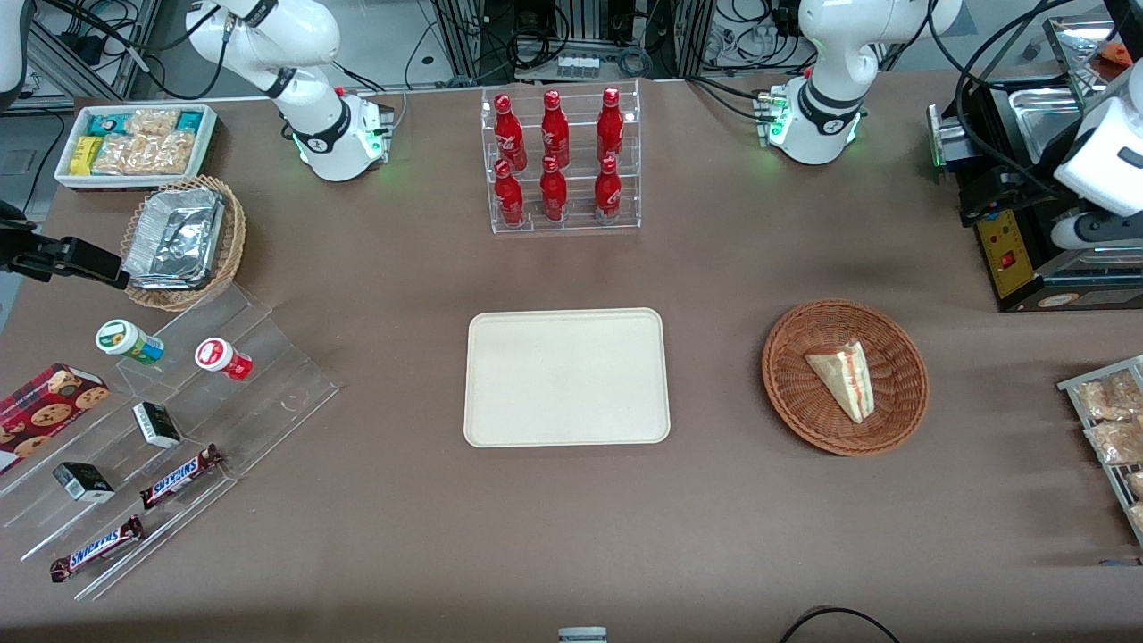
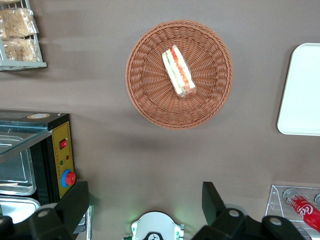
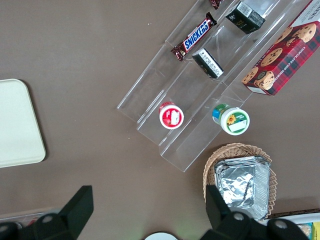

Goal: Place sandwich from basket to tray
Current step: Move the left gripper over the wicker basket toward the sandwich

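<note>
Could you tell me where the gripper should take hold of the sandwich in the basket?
Probably from straight above, across its two flat bread faces. The sandwich lies in the basket with the filling edge upward, so the bread sides face outward. The gripper is high above, fingers wide open.

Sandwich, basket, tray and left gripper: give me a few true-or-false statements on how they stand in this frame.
1. The sandwich lies in the basket. True.
2. The tray already holds a sandwich. False: it holds nothing.
3. The gripper is shut on the sandwich. False: it hangs high above the table, fingers spread, holding nothing.
4. The basket stands toward the working arm's end of the table from the tray. True.
5. The basket touches the tray. False: bare tablecloth separates them.
</note>
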Action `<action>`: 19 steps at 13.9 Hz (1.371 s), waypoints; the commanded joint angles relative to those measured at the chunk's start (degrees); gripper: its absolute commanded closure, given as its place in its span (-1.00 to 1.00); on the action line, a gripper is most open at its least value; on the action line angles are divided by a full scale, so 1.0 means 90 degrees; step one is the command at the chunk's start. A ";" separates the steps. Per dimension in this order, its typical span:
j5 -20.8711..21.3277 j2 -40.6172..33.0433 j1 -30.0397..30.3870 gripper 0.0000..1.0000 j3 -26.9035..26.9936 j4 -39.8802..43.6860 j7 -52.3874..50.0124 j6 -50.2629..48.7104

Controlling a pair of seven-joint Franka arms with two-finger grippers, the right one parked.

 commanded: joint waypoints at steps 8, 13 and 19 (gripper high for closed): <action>0.0095 0.0045 -0.0038 -1.00 0.0095 -0.2180 -0.0519 0.2508; 0.0085 0.0630 -0.0194 -1.00 0.0046 -0.3256 -0.2608 0.4599; 0.0085 0.1196 -0.0419 -1.00 0.0007 -0.3755 -0.3344 0.5841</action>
